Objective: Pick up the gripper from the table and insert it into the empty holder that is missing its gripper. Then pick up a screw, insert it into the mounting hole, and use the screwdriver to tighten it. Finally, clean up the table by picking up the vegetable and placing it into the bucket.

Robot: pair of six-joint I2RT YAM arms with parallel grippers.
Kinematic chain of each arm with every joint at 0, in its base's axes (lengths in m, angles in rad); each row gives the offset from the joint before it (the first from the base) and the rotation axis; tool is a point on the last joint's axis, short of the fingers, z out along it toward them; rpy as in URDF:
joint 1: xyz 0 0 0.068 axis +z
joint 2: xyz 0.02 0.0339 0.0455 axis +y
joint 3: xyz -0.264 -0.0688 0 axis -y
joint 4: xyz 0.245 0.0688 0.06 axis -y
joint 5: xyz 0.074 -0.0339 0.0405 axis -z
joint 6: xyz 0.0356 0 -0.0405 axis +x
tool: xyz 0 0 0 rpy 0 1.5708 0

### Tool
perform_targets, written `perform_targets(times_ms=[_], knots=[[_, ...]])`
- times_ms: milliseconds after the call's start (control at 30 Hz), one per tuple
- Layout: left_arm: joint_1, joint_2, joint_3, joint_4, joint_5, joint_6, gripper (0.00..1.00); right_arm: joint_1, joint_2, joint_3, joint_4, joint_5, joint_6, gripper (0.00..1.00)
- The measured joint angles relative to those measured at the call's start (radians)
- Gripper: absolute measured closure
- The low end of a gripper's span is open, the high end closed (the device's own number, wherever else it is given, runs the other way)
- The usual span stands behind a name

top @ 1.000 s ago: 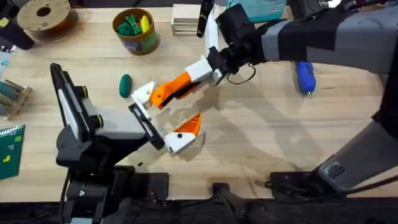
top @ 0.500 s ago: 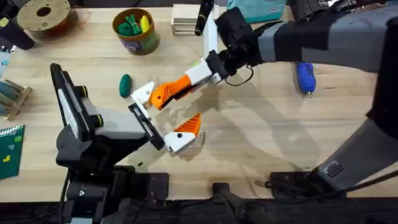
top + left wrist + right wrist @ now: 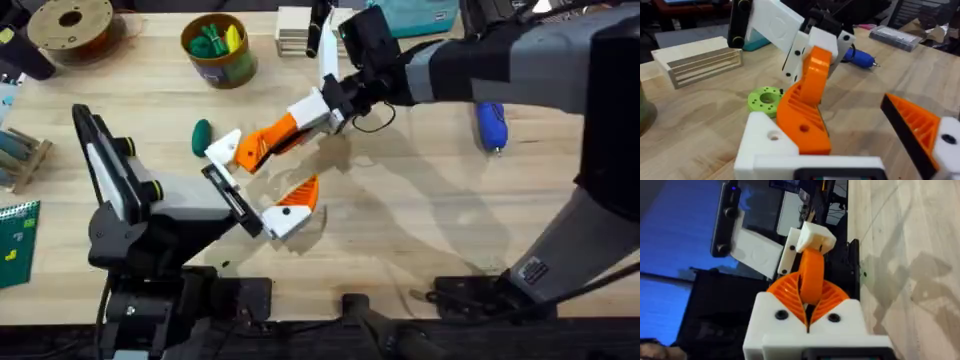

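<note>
Shifted slightly up and to the left since the earlier overhead frames, the right gripper (image 3: 290, 128) has its fingers (image 3: 826, 297) closed on the orange gripper (image 3: 262, 141), whose lower end meets the white holder (image 3: 224, 148) on the left gripper (image 3: 262, 185). From the left wrist, the orange piece (image 3: 806, 107) stands tilted against the holder (image 3: 765, 145). The left arm's fingers are spread apart, the other one orange-tipped (image 3: 920, 131). Just left of the holder, the vegetable (image 3: 202, 136) lies on the tabletop (image 3: 420, 220). Farther back stands the bucket (image 3: 218, 50); the screwdriver (image 3: 490, 124) lies well off to the right.
</note>
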Motion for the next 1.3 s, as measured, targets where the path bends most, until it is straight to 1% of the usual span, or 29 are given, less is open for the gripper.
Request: perform_targets(times_ms=[100,267,433,667,1100,1300], knots=[[0.003,0.0,0.0,0.001,-0.014,0.0,0.015,0.008,0.0,0.0,0.049,0.009,0.075,0.996],[0.003,0.0,0.0,0.001,-0.007,-0.001,0.015,0.032,0.0,0.0,0.058,0.028,0.155,0.996],[0.003,0.0,0.0,0.0,-0.002,-0.007,0.015,0.035,0.0,0.002,0.061,0.05,0.237,0.996],[0.003,0.0,0.0,0.0,-0.01,-0.011,0.015,0.038,0.0,0.002,0.114,0.08,0.294,0.996],[0.001,0.002,0.0,-0.001,0.0,-0.028,0.015,0.033,0.0,0.007,0.12,0.134,0.373,0.996],[0.001,0.01,0.0,-0.001,-0.01,-0.038,0.015,0.043,0.0,0.009,0.122,0.171,0.417,0.996]])
